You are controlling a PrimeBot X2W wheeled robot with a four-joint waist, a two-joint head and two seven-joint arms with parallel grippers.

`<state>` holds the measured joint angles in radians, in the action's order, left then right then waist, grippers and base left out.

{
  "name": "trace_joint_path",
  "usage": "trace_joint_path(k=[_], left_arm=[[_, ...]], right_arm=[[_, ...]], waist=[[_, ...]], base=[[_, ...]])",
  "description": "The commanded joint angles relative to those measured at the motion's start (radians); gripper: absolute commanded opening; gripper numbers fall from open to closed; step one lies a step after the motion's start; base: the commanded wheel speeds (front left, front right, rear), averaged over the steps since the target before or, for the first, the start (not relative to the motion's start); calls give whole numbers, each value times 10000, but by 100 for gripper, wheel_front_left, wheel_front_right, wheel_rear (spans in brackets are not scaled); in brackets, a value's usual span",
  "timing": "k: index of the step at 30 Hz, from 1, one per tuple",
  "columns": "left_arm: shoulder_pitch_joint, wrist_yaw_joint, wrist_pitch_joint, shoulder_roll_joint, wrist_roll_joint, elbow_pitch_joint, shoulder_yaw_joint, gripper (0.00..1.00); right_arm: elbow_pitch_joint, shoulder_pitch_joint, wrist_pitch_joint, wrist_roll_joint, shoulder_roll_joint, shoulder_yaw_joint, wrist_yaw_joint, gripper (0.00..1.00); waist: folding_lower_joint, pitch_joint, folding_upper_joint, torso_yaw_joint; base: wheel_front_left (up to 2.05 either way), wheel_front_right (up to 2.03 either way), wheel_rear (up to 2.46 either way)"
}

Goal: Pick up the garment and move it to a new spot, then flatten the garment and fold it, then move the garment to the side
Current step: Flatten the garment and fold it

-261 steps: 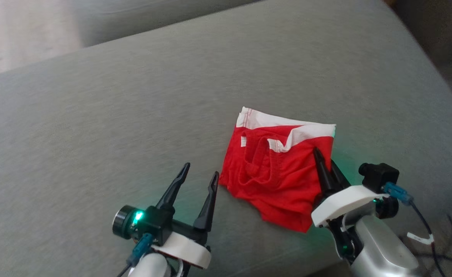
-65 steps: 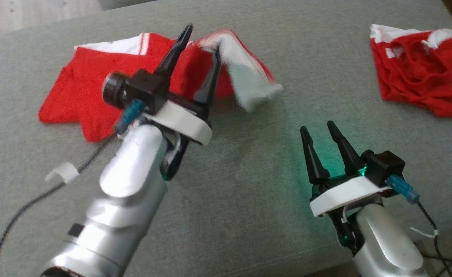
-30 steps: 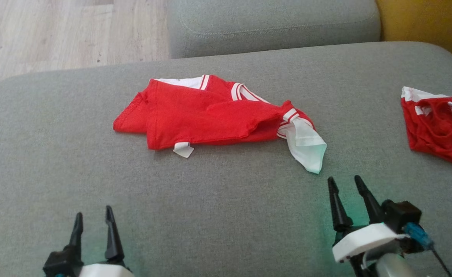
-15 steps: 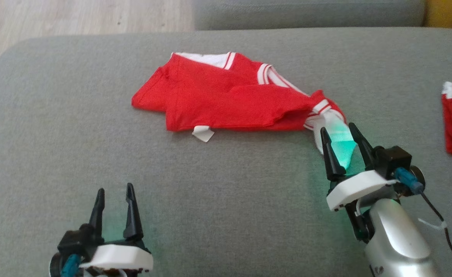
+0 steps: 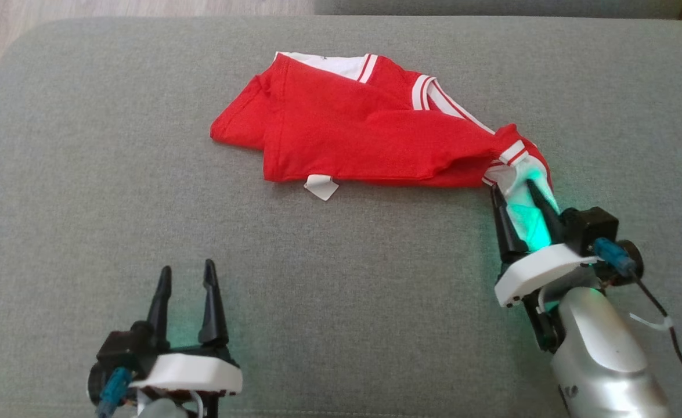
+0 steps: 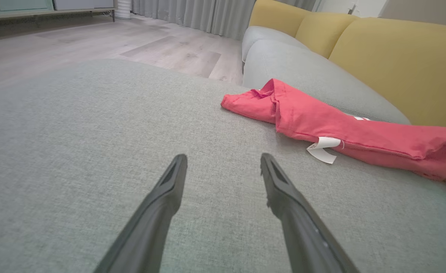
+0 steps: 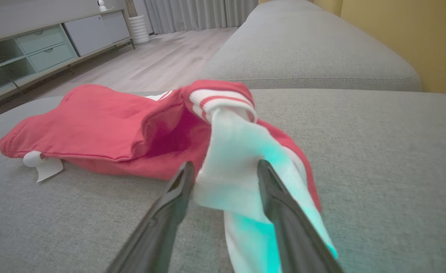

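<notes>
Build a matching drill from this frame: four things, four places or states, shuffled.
1. left gripper
2. right gripper
3. white label
4. red garment

A. lies crumpled on the grey cushion
B. jaws open, either side of the white sleeve
C. open over bare cushion, clear of the cloth
D. pokes out at the garment's near hem

Pairs: 1-C, 2-B, 3-D, 4-A

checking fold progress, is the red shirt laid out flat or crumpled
Crumpled, not flat. The red shirt lies doubled over itself on the sofa cushion, layers overlapping, its white sleeve twisted inside the open right gripper.
</notes>
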<state>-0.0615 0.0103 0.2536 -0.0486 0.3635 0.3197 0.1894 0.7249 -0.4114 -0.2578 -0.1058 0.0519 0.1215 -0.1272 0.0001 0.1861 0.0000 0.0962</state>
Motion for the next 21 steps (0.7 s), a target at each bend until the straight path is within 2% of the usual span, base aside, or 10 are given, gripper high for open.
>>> trace_joint_path(k=[1, 4, 9, 11, 14, 15, 16, 21], left_arm=[[-350, 54, 82, -17, 122, -299, -237, 100], [-390, 27, 82, -17, 130, -307, -202, 100], [-336, 2, 82, -17, 192, -311, -214, 100], [-295, 2, 82, -17, 192, -303, -262, 100], [-263, 6, 82, -17, 168, -302, -328, 100], [-253, 8, 82, -17, 155, -298, -354, 100], [-259, 16, 82, -17, 140, -293, -382, 100], [-406, 48, 82, -16, 23, -261, -538, 100]], right_arm=[[-331, -251, -40, -144, -16, 366, -35, 0], [-771, -38, -40, -394, -16, 918, -35, 0], [-1508, 676, -40, -1012, -16, 2464, -35, 0], [-1559, 959, -40, -1251, -16, 3204, -35, 0], [-1325, 1136, -40, -1524, -16, 3800, -35, 0], [-1225, 1177, -40, -1746, -16, 4027, -35, 15], [-1172, 1182, -40, -2009, -16, 4253, -35, 100], [-1817, 1061, -40, -2631, -16, 4450, -35, 100]], waist=[[-1, 13, 0, 6], [-1, 1, 0, 6], [-1, -129, 0, -49], [-1, -192, 0, -103], [-1, -238, 0, -171], [-1, -249, 0, -204], [-1, -249, 0, -242], [-1, -183, 0, -512]], base=[[0, 0, 0], [0, 0, 0], [0, 0, 0], [0, 0, 0], [0, 0, 0], [0, 0, 0], [0, 0, 0], [0, 0, 0]])
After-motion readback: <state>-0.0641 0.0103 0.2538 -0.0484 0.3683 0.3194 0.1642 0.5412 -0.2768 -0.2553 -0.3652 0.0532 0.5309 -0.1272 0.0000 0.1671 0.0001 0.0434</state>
